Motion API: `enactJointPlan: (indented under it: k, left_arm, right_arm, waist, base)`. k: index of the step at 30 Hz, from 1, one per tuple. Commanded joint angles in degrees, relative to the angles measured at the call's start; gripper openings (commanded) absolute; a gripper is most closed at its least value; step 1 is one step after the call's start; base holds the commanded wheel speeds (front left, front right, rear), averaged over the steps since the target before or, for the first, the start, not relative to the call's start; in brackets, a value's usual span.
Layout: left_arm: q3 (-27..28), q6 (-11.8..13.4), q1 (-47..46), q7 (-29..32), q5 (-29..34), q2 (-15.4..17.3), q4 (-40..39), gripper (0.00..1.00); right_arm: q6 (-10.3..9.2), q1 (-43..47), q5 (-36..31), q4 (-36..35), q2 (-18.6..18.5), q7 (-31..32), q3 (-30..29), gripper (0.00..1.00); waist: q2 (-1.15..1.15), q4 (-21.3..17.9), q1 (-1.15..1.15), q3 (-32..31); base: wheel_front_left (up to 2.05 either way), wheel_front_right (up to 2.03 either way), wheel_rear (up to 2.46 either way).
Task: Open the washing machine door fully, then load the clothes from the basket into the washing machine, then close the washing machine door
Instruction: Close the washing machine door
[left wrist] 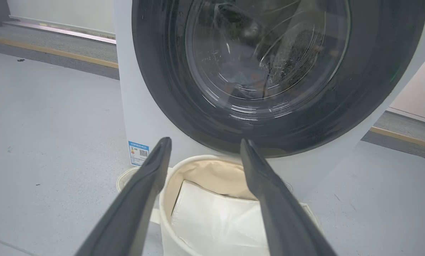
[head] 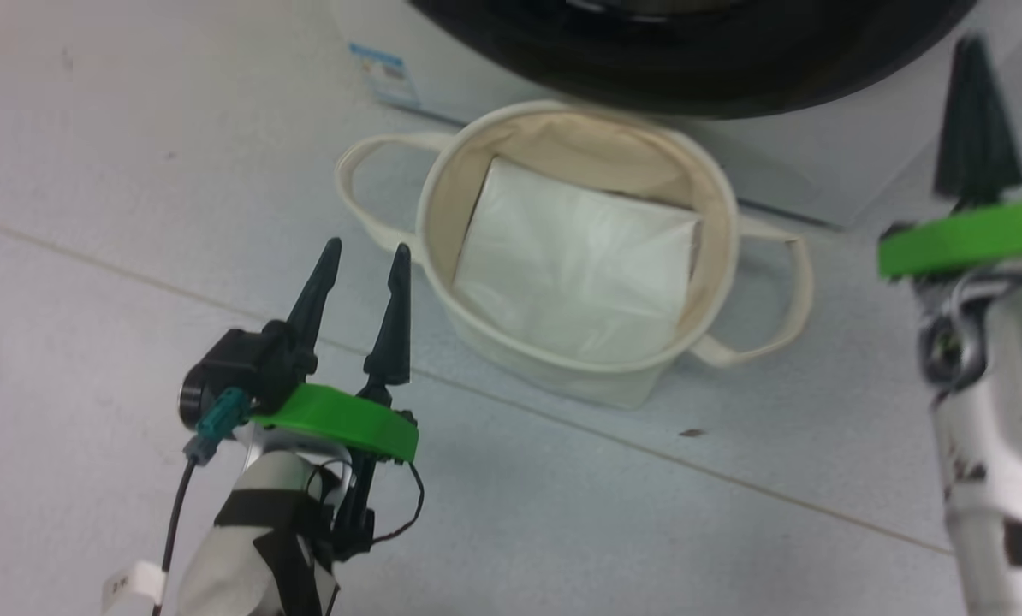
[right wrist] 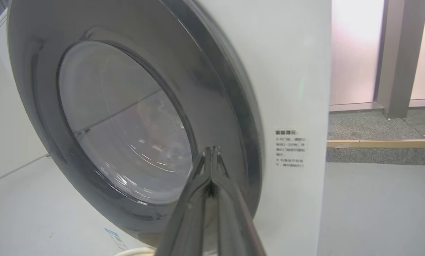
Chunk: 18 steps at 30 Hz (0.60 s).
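Nearest, at the lower left of the head view: the left gripper (head: pixel 367 248), rising off a pale forearm wrapped in black tape, with a green ring (head: pixel 340 425) at the wrist and a thin black cable trailing beside it. Fingers spread apart, released, grasping nothing, tips aimed up and slightly right, just beside the left loop handle of the basket (head: pixel 579 376) but apart from it. Seen along those same fingers in the left wrist view, the left gripper (left wrist: pixel 205 140) framing the basket (left wrist: pixel 173 245) rim between its two prongs, hovering above the floor (head: pixel 92 171). At the far right of the head view, the right gripper (head: pixel 976 47), carried on a silver forearm held upright, fingers clenched together into a single dark point, nothing between them. In the right wrist view, the right gripper (right wrist: pixel 211 149) raised to the level of the lower glass, tips pressed shut and aimed at the dark rim of the washing machine door (right wrist: pixel 127 124), close to it; contact not clear. Farther out, standing on the floor right in front of the machine, the cream basket with a white liner sheet (head: pixel 571 274) lying flat inside. Behind it, the washing machine (left wrist: pixel 134 106), with a small blue label (left wrist: pixel 138 153) low on its front and a block of small printed text (right wrist: pixel 290 148) beside the door. Washing machine door (left wrist: pixel 369 71) lying shut against the white front. Behind the glass, a dim bluish shape, possibly the clothes (left wrist: pixel 242 76), too murky to tell for certain.
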Motion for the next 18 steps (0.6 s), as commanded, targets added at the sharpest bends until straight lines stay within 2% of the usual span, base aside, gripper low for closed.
enactJointPlan:
  k: [1,5,10,15,17,18]
  left_arm:
    - [2.3,-0.3,1.0,-0.3,0.7,1.1,-1.1,1.00]
    - [3.4,-1.0,2.4,-0.3,2.0,1.1,-0.1,1.00]
    - [4.7,-2.1,4.6,-0.3,3.3,1.1,0.7,1.00]
    - [7.8,-2.0,7.2,-0.3,4.9,1.1,-1.5,1.00]
    - [8.7,-2.5,8.4,-0.3,5.0,1.1,-2.6,1.00]
    - [9.0,-2.8,8.8,-0.3,5.0,1.1,-3.1,1.00]
  right_arm:
    - [-0.09,2.3,1.1,-2.9,1.3,0.1,2.0,0.00]
    - [-0.09,9.6,3.5,-4.7,2.5,0.1,3.4,0.00]
    - [-0.09,20.3,3.4,-11.1,4.5,0.1,0.8,0.00]
    - [-0.09,26.3,3.5,-16.3,5.8,0.1,-1.0,0.00]
    - [-0.09,27.9,3.2,-18.0,6.0,0.1,-1.4,0.10]
    - [-0.09,28.3,3.3,-18.6,6.2,0.1,-2.0,0.10]
  waist:
    - [0.00,-2.7,0.00,-3.1]
    - [0.00,-5.5,0.00,-6.4]
    - [0.00,-9.1,0.00,-9.8]
    - [0.00,-12.5,0.00,-11.7]
    - [0.00,-13.5,0.00,-12.1]
    - [0.00,-13.8,0.00,-12.2]
  base:
    - [0.00,0.00,0.00]
    - [0.00,0.00,0.00]
    - [0.00,0.00,0.00]
    - [0.00,0.00,0.00]
    - [0.00,0.00,0.00]
    - [0.00,0.00,0.00]
